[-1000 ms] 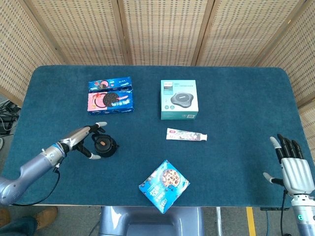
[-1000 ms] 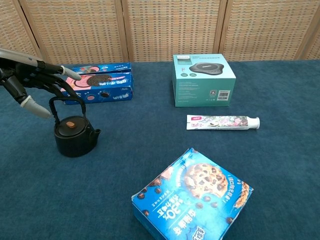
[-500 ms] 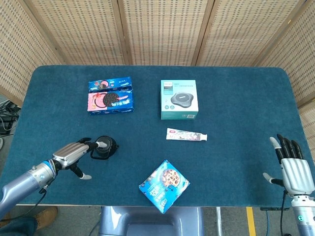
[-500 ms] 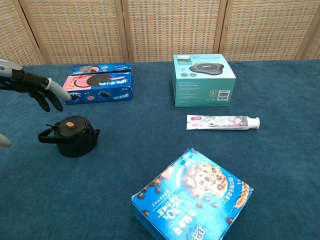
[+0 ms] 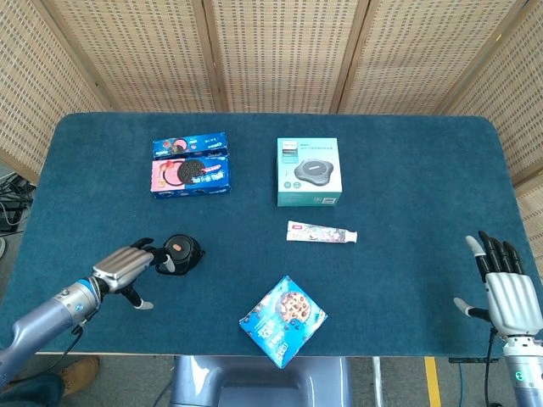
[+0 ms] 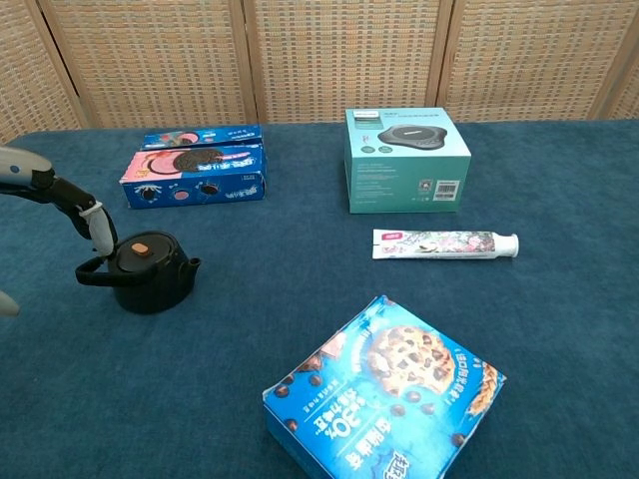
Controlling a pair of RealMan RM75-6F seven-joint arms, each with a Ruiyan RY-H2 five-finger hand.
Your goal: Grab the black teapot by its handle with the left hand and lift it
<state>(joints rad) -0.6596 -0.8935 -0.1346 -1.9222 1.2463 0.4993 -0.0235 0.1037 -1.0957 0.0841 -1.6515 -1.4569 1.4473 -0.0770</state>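
A: Left hand (image 5: 125, 268) status?

B: Positioned just left of the black teapot (image 5: 181, 253), fingers (image 6: 98, 226) reaching down toward the handle (image 6: 92, 270), which has folded over to the hand's side. Nothing is held. Whether a fingertip touches the handle cannot be determined.

A: Teapot location?

B: Resting on the desk (image 5: 407, 170), front-left area, not yet lifted. The folded handle probably requires hooking from beneath.

A: Arm pose?

B: Forearm enters low from the front-left corner, back of the hand up. The right hand (image 5: 506, 292) is idle at the right edge, fingers spread, empty
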